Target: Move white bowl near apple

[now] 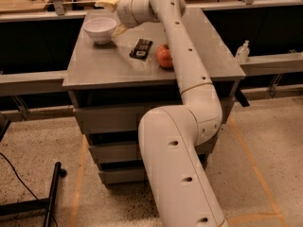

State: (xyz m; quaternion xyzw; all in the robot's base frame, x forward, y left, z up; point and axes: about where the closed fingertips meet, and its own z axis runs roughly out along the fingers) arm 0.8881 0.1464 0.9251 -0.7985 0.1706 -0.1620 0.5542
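Note:
The white bowl [100, 28] stands upright at the back left of the grey table [104, 67]. The red-orange apple [164, 56] sits to the right of the table's middle, partly behind my arm. My gripper [118, 30] is just at the bowl's right side, low over the table, at the end of the white wrist [135, 9]. I cannot tell whether it touches the bowl.
A flat black packet [141, 48] lies between the bowl and the apple. My white arm [189, 79] crosses the table's right half. A small clear bottle [242, 52] stands on the rail at right. A shelf of clutter runs behind the table.

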